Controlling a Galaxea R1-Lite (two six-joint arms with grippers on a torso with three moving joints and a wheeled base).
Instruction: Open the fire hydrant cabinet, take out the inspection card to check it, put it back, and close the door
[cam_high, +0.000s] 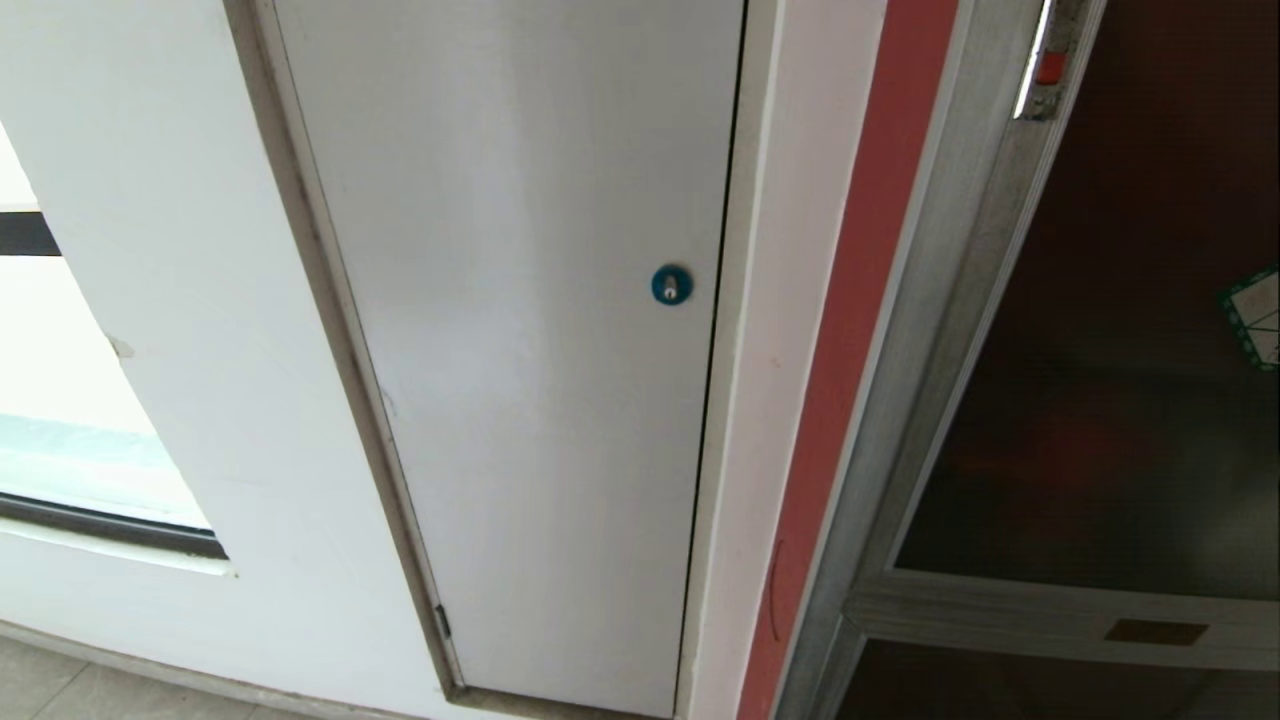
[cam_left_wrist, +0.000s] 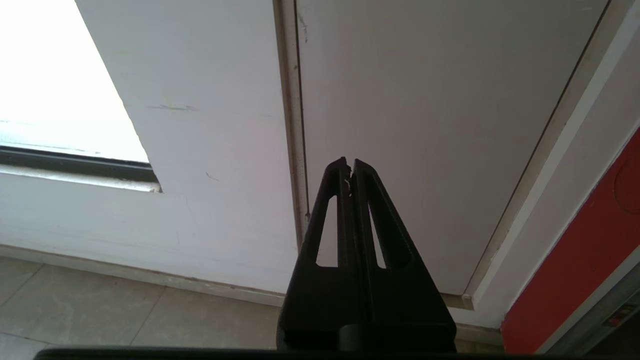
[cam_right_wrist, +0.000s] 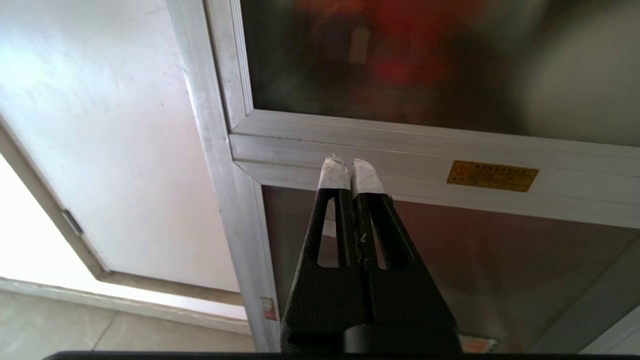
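Door (cam_high: 1120, 400) closed at right edge of head view; both arms parked, left end effector (cam_left_wrist: 349, 164) and right end effector (cam_right_wrist: 349, 165) pressed together, empty. Best aim: small latch (cam_high: 1047, 68), press squarely.

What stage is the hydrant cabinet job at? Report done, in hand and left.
Done: nothing visible. The door of the fire hydrant cabinet sits shut in its silver frame, its latch untouched.
In hand: nothing; the left pincer and the right pincer are shut and empty, away from the wall.
Left: open it, check the card, return it, close up.
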